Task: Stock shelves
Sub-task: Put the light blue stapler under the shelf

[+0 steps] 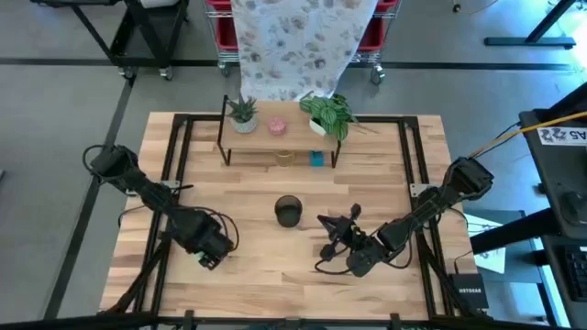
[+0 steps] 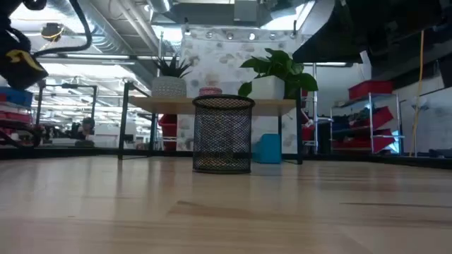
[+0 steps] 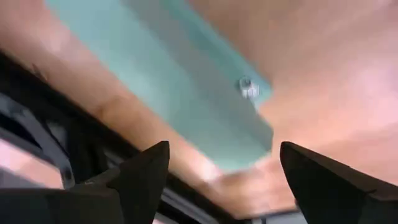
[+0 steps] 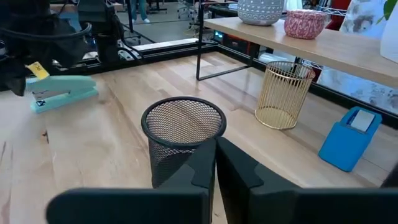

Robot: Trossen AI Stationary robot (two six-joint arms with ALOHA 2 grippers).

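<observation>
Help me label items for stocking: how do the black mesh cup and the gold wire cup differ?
The black mesh cup is dark fine mesh; the gold wire cup has thin upright wires. The black mesh cup stands on open table; the gold wire cup sits under the shelves. Both are upright and empty.

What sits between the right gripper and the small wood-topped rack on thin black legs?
A black wire-mesh cup stands upright between the right gripper and the rack; a gold wire cup stands farther on, beneath the rack. The right wrist view shows it.
</observation>
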